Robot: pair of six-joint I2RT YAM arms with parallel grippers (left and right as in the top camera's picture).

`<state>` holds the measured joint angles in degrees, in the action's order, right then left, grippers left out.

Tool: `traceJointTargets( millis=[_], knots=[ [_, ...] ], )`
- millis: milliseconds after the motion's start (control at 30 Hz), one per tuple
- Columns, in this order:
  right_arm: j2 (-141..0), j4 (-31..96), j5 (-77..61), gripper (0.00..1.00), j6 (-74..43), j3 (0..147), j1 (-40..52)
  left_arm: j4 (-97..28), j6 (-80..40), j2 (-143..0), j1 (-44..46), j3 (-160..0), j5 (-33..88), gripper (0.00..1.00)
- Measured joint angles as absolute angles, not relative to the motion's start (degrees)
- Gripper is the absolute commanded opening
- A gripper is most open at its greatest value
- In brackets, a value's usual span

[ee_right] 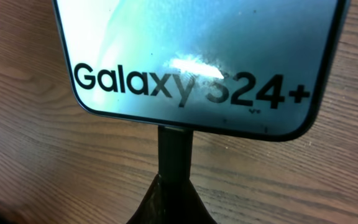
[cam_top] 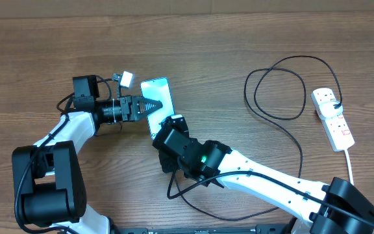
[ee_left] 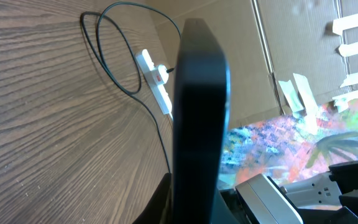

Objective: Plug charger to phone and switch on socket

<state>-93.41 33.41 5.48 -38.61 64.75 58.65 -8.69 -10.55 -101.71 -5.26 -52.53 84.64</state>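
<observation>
Looks to be the plugging-in step, with the right gripper pinched together on the small black connector tip of the long thin black charger cable, bottom centre of the right wrist view, butting the lower edge of the slim light-blue-screened smartphone just above it; cannot tell whether seated yet. Shows that smartphone at centre-left of the overhead view, clamped at its left edge in the closed left gripper. Calls next for a straight push into the port, then a reach to the white oblong power strip at far right, well apart, for its switch.
</observation>
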Motion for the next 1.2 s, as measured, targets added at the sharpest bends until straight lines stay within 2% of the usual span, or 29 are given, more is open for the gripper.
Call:
traceJointTargets(
  millis=[367,433,533,700,900,1200],
  knots=[
    [-93.5,33.5,6.5,0.04,-35.6,64.8,58.8,-8.9,-10.0,-101.7,-5.3,-52.5,86.0,0.04],
    [-93.5,33.7,6.5,0.13,-35.5,64.8,58.7,-9.3,-9.9,-101.7,-5.3,-52.5,86.0,0.04],
    [-93.5,34.2,6.6,0.39,-35.2,64.9,58.5,-10.1,-9.9,-101.7,-5.2,-52.5,86.2,0.04],
    [-93.5,35.7,5.3,0.64,-35.1,64.9,57.8,-10.4,-10.0,-101.7,-5.2,-52.5,84.3,0.04],
    [-93.1,42.0,3.8,1.0,-34.9,66.1,57.6,-10.5,-14.3,-101.7,-5.2,-52.5,77.1,0.04],
    [-86.7,62.2,5.0,1.0,-37.7,74.9,53.3,-10.5,-34.3,-101.7,-0.8,-52.5,61.3,0.04]
  ],
)
